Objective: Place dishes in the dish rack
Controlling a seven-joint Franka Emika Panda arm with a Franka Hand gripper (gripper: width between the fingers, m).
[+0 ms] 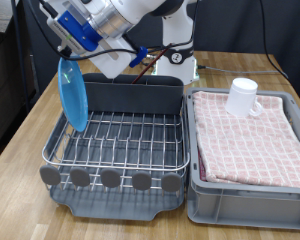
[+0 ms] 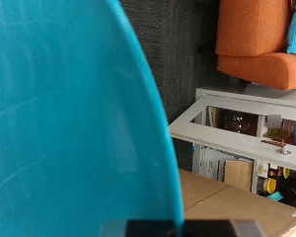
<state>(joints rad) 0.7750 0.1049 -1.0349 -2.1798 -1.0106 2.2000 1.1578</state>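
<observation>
Light-blue plate [image 1: 72,94] on edge over dish rack [image 1: 120,140], jaws' grip hidden (cannot tell), mug [image 1: 244,96] apart.

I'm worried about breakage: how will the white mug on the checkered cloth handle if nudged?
The white mug looks rigid, probably ceramic, so likely fragile. Upside down on the soft pink cloth, it would probably wobble or tip rather than slide.
</observation>
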